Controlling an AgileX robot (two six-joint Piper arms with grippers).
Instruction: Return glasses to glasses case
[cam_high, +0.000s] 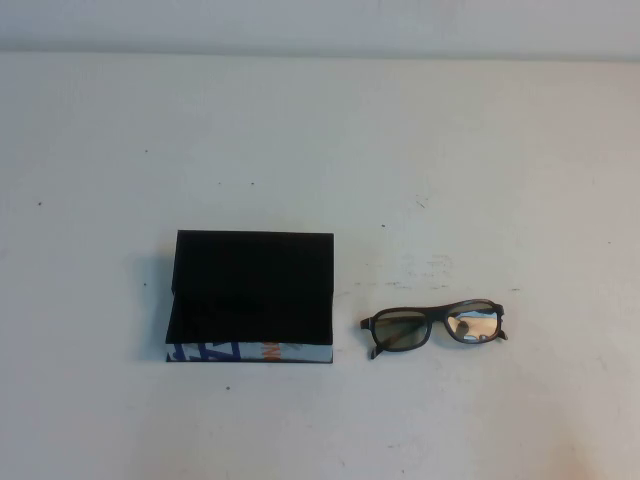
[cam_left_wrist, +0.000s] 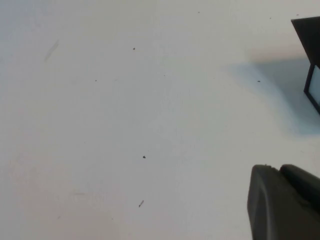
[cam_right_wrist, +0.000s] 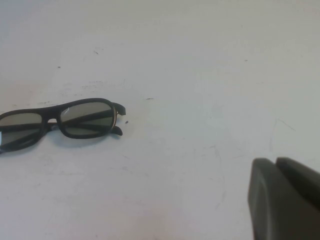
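White and a little scuffed, the surface (cam_high: 320, 130) fills nearly the whole high view, speckled with small dark marks. Nearest the bottom of that frame, right of centre, lie the glasses (cam_high: 434, 328), dark frame, lenses catching the light, temples folded behind the front. They rest flat on the surface, outside the case (cam_high: 250, 296) and just to the right of it, a narrow strip of white between the two. The case sits left of centre, matte black, standing open with its black lining showing, and a printed band of blue, white and orange along its near edge.

Neither arm reaches into the high view. The right end effector (cam_right_wrist: 282, 200) shows in the lower right corner of its wrist view, fingers pressed together on nothing, glasses toward the left of that picture. The left end effector (cam_left_wrist: 282, 202) hangs over bare surface with a corner of the case at upper right; its fingers look closed too, and empty.
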